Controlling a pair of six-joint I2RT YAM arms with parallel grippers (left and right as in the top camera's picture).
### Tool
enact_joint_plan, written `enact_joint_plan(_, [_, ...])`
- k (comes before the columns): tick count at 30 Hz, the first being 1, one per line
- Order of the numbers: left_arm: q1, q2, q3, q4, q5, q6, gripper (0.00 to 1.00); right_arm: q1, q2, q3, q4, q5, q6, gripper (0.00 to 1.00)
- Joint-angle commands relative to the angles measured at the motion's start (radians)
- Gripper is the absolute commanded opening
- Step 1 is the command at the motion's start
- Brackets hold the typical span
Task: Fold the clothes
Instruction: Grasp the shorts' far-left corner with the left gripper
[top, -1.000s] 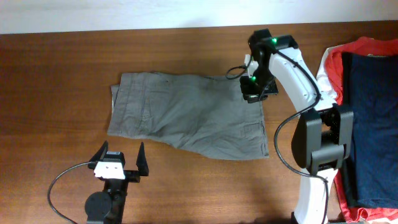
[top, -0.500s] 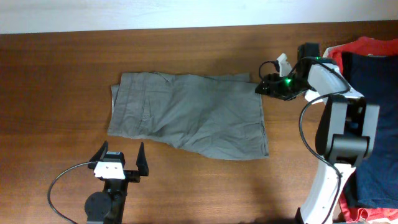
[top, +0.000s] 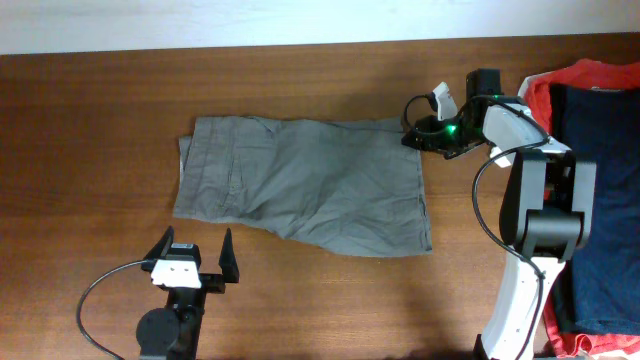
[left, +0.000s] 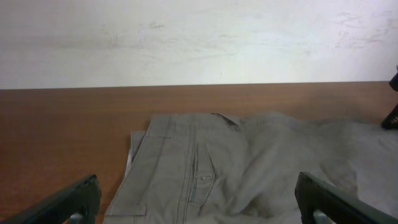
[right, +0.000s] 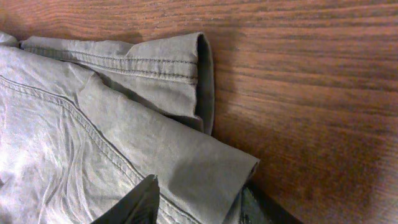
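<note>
My left jaws sit wide open and empty at the near edge of the tabletop, apart from the clothes, which lie spread flat in the middle. My right jaws straddle the garment's far right corner; I cannot tell whether they pinch it.

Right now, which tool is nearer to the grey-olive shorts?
Right. The right tool is at the far right corner of the shorts; the left tool sits off their near left edge.
</note>
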Motion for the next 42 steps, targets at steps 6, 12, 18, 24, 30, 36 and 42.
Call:
enact_joint_plan(6, [-0.004, -0.004, -0.003, -0.005, -0.003, 0.012, 0.99, 0.009, 0.043, -0.011, 0.038, 0.036, 0.006, 0.17])
enact_joint_plan(12, [-0.004, -0.004, -0.003, -0.005, -0.003, 0.012, 0.99, 0.009, 0.043, -0.011, 0.053, 0.089, 0.006, 0.04])
enact_joint_plan(18, [-0.004, -0.004, -0.003, -0.005, -0.003, 0.012, 0.99, 0.009, 0.043, -0.011, 0.064, 0.089, 0.005, 0.04])
enact_joint_plan(24, [-0.004, -0.004, 0.012, 0.0, 0.042, 0.031, 0.99, 0.009, 0.043, -0.011, 0.064, 0.112, 0.006, 0.04])
enact_joint_plan(30, [-0.004, 0.827, 0.917, -0.496, 0.028, 0.137, 0.99, 0.009, 0.043, -0.011, 0.064, 0.115, 0.006, 0.04])
enact_joint_plan(36, [-0.001, 1.747, 1.785, -1.073, 0.084, 0.136, 0.99, 0.009, 0.043, -0.011, 0.064, 0.115, 0.005, 0.04])
enact_joint_plan(42, [0.301, 1.827, 1.741, -0.994, 0.272, 0.123, 0.96, 0.009, 0.043, -0.011, 0.06, 0.115, 0.005, 0.04])
